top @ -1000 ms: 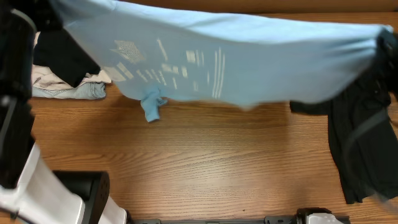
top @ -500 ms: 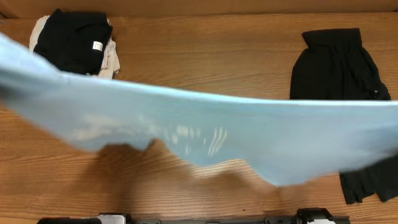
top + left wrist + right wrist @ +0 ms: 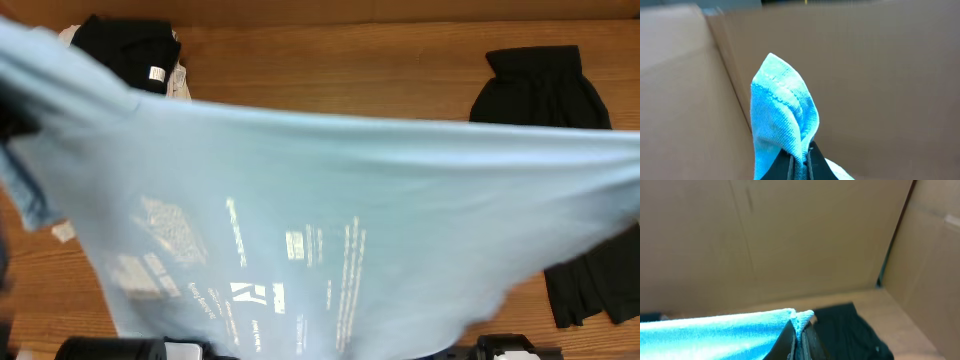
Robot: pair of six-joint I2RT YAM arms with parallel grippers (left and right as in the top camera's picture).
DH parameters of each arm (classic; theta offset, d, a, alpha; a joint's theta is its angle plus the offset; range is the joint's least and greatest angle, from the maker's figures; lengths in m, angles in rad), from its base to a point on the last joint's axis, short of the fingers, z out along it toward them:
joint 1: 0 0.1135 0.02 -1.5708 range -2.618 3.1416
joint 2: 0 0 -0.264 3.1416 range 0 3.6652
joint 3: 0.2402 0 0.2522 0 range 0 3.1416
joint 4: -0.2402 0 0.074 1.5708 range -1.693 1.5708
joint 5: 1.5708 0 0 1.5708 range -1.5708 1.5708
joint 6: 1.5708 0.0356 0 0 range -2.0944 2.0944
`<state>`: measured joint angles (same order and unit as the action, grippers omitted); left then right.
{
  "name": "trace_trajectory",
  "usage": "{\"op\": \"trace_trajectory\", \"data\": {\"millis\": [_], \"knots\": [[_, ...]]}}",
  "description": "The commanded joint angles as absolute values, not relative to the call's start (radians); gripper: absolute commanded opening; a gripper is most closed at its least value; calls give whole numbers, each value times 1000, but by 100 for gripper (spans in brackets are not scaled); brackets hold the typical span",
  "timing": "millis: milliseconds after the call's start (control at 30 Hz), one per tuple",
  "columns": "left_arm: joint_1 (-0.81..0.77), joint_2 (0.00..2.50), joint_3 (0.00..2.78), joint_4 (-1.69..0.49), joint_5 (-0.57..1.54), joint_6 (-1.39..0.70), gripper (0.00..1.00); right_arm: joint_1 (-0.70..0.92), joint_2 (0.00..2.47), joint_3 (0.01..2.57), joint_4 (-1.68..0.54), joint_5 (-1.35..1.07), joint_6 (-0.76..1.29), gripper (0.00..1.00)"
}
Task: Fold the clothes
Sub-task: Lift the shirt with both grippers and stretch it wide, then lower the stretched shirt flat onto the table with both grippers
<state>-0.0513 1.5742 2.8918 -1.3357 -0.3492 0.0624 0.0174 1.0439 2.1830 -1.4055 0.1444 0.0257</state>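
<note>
The light blue T-shirt (image 3: pixel 330 210) with white printed text is held up in the air, spread wide across the overhead view and hiding most of the table. My left gripper (image 3: pixel 800 162) is shut on a bunched edge of the T-shirt (image 3: pixel 782 110). My right gripper (image 3: pixel 801 335) is shut on another edge of the T-shirt (image 3: pixel 715 332). Neither gripper shows in the overhead view. The loose black garment (image 3: pixel 545 90) lies on the table at the far right, partly hidden by the shirt; it also shows in the right wrist view (image 3: pixel 850 330).
A stack of folded pieces with a black one on top (image 3: pixel 125 45) sits at the back left of the wooden table (image 3: pixel 330 70). Cardboard walls (image 3: pixel 790 240) stand around the table. Dark arm bases (image 3: pixel 110 350) sit at the front edge.
The T-shirt has swung toward the camera and front edge, now held slightly higher with its printed text showing. The left end rose toward the back left.
</note>
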Motion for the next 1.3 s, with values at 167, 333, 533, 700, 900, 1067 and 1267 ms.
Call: {"op": "trace_trajectory", "data": {"millis": [167,333,533,700,900,1067,1267], "knots": [[-47,1789,2744,-1327,-350,82,4,10,1280,1993,-1401,184,21,4],[-47,1941,2722,-1327,-287,83,4,10,1464,1955,-1380,184,16,4],[-47,2135,2722,-1302,-257,83,4,4,1715,1950,-1254,183,-9,4],[-57,2286,2722,-1229,-219,83,4,-23,1900,1950,-1113,179,-9,4],[-68,2438,2722,-1112,-215,82,4,-41,2067,1950,-955,164,-9,4],[-68,2487,2722,-1095,-213,82,4,-41,2106,1950,-903,90,-8,4],[-64,2484,2736,-1216,-219,72,4,-42,2106,1951,-996,19,4,4]]}}
